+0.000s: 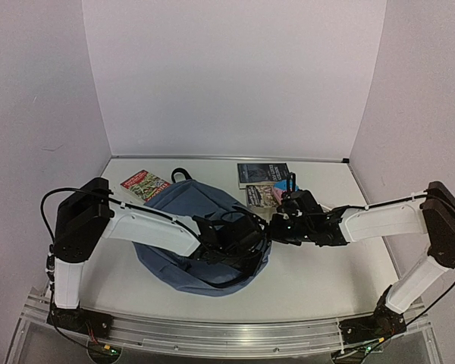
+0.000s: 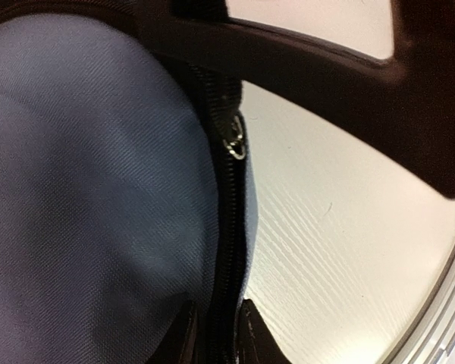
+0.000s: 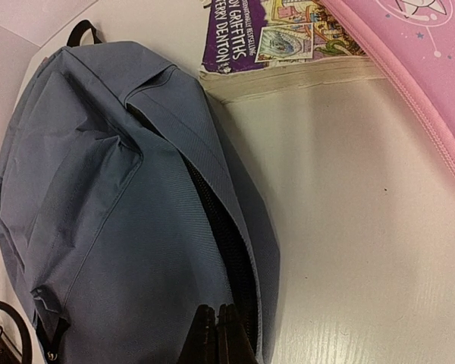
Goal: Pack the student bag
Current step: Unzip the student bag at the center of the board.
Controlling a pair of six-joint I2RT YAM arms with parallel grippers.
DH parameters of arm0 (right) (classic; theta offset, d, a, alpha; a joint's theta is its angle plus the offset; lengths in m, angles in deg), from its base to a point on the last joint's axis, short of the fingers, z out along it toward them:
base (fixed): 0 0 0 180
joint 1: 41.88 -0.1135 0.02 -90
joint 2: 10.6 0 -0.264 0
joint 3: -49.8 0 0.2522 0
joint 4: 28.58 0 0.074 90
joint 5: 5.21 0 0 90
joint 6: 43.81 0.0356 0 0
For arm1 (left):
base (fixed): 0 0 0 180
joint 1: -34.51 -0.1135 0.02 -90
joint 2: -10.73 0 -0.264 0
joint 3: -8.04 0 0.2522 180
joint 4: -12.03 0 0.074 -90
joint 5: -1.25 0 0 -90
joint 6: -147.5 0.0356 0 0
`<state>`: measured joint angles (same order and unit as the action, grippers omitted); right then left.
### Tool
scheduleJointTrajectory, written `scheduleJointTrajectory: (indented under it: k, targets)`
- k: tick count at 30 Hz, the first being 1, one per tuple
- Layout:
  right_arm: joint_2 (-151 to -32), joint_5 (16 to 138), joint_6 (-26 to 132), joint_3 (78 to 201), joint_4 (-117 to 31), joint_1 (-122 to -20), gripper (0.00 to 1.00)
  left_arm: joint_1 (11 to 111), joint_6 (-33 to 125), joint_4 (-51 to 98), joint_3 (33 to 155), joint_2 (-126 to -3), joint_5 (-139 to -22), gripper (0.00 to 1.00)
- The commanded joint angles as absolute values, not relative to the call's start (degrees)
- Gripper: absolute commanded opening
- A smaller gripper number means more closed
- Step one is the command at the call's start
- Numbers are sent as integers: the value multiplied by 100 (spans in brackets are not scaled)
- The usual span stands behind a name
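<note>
White counter (image 1: 318, 280), walled on three sides, carrying all items. The student bag (image 1: 183, 208), slate-blue fabric, lies flat at centre-left of the counter between the two arms, with its black carry loop (image 1: 180, 174) toward the far wall and its zipped opening gaping along the edge facing the right arm. Left arm (image 1: 148, 227) reaches across the near part of the bag; right arm (image 1: 379, 220) reaches in from the right to the same edge. A dark-covered book (image 1: 262, 174) lies beyond the bag on the right, a second, purple-edged book (image 3: 280, 38) just nearer, and a red-and-green book (image 1: 144, 184) lies beyond the bag on the left. A pink pencil case (image 3: 417, 68) overlaps the purple-edged book. Left pincer (image 2: 218, 337): fingertips narrowly parted, pressed on either side of the bag's black zipper band. Right pincer (image 3: 216, 334): fingers fully together at the rim of the opening; whether fabric is nipped between them cannot be told. A metal zipper pull (image 2: 235, 142) sits farther along the band.
</note>
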<state>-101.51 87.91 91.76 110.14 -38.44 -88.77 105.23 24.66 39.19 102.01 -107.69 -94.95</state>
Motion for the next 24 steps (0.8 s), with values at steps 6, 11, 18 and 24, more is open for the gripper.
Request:
scheduleJointTrajectory:
  k: [6, 11, 18, 24]
  targets:
    - [-10087, 8966, 9202, 11032, -3647, -8853, 0, 10508, 2228, 3788, 10073, -10703, -9601, 0]
    - [-10004, 9025, 9145, 11017, -3683, -8806, 0, 10509, 2128, 3510, 9608, -10358, -9349, 0]
    - [-10002, 8955, 9050, 11198, -3695, -8740, 0, 10517, 2126, 3163, 9031, -9924, -8582, 0]
    - [-10150, 8995, 8954, 11424, -3700, -8722, 0, 10525, 2229, 2987, 8825, -9703, -7970, 0]
